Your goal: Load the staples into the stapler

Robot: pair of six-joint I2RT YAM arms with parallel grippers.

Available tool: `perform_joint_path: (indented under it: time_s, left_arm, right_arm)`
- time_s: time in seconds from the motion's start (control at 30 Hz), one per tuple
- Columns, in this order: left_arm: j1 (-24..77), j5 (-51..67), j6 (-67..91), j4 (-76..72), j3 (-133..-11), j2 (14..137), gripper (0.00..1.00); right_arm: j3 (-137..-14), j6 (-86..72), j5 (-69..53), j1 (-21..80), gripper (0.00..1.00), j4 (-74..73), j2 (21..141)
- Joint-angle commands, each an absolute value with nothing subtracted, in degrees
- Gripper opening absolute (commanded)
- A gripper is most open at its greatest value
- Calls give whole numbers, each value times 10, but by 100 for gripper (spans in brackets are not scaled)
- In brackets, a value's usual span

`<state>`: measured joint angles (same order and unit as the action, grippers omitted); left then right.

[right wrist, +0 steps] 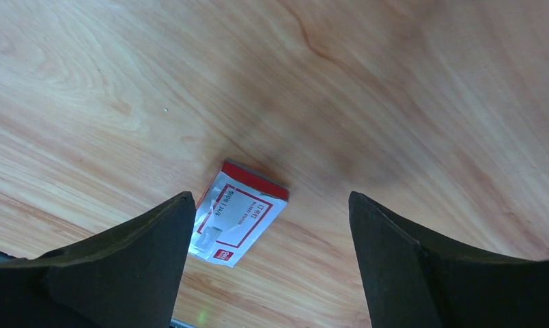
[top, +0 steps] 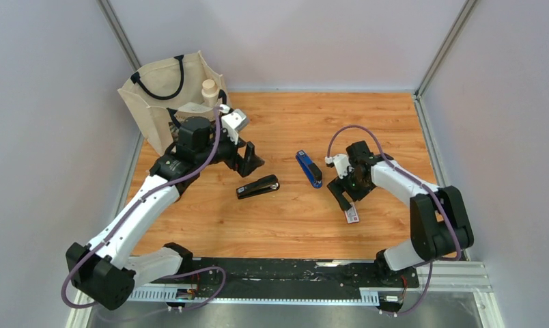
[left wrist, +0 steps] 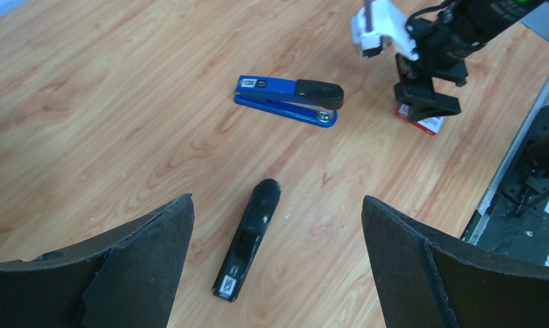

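On the wooden desk (top: pixel 292 225), I see my right gripper (right wrist: pixel 272 273) with fingers spread wide, holding nothing, low over the staple box (right wrist: pixel 239 213), which lies flat between them. My left gripper (left wrist: pixel 278 273) hangs wide open and empty above the black stapler (left wrist: pixel 250 236). The blue stapler (top: pixel 309 168) lies between the arms, left of the staple box.

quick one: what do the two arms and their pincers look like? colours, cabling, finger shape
Both arms have white link shells with black joint housings and black bases. A purple cable loops along each arm from base to wrist. The left pincer and right pincer each have two broad, black, matte fingers that taper to a wedge. A small white block sits at each wrist. No markings are readable.
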<state>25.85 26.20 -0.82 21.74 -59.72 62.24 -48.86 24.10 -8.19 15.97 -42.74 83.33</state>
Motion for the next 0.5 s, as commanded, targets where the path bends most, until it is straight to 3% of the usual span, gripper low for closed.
perform_joint_path:
  time_s: [0.0, 0.2, 0.47]
  left_arm:
    - [291, 261, 32, 149, -615, 663, 100]
    - [307, 270, 45, 119, -595, 688, 100]
    - [307, 254, 30, 99, -544, 650, 100]
  right_arm:
    - [-520, 242, -47, 178, 85, -457, 874]
    - [-516, 250, -62, 185, 81, -471, 876]
    - [-514, 265, -76, 213, 68, -491, 882]
